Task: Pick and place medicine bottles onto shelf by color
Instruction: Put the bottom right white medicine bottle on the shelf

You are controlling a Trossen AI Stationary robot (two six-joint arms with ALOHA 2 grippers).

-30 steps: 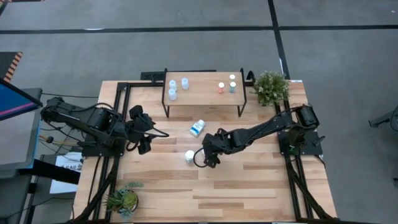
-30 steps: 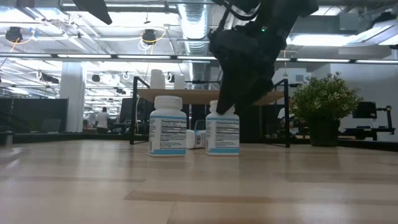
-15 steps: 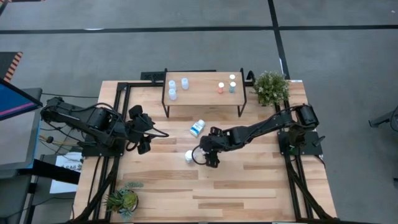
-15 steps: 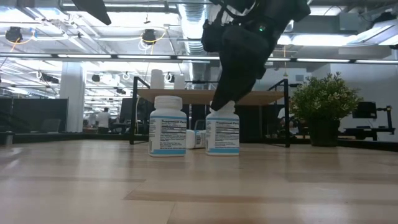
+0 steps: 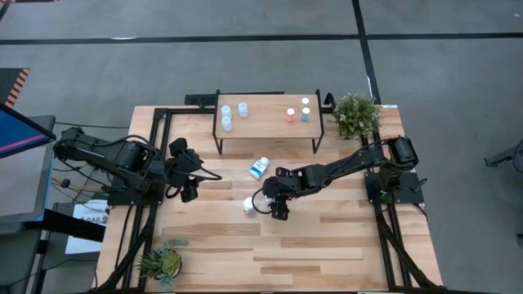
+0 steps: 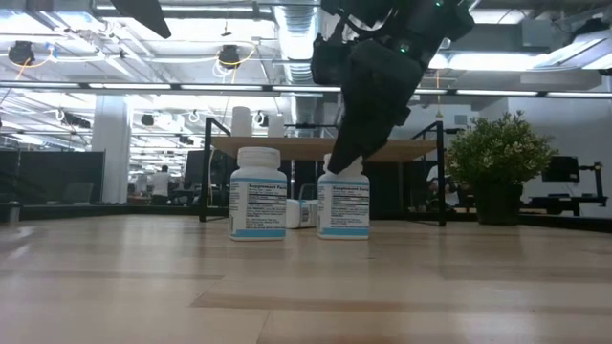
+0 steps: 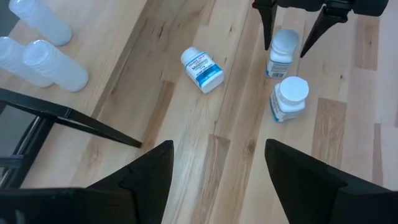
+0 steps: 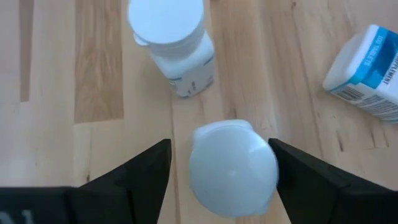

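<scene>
Fingers of the right gripper (image 8: 219, 163), spread wide, have dropped around a white bottle (image 8: 233, 167), ungrasped, ready to close

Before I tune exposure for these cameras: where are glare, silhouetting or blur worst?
Low view: bright ceiling lights silhouette the right gripper over a white bottle. Right wrist view: that bottle's cap looks soft and washed out. High view: even light, faint shadows under the shelf.
</scene>
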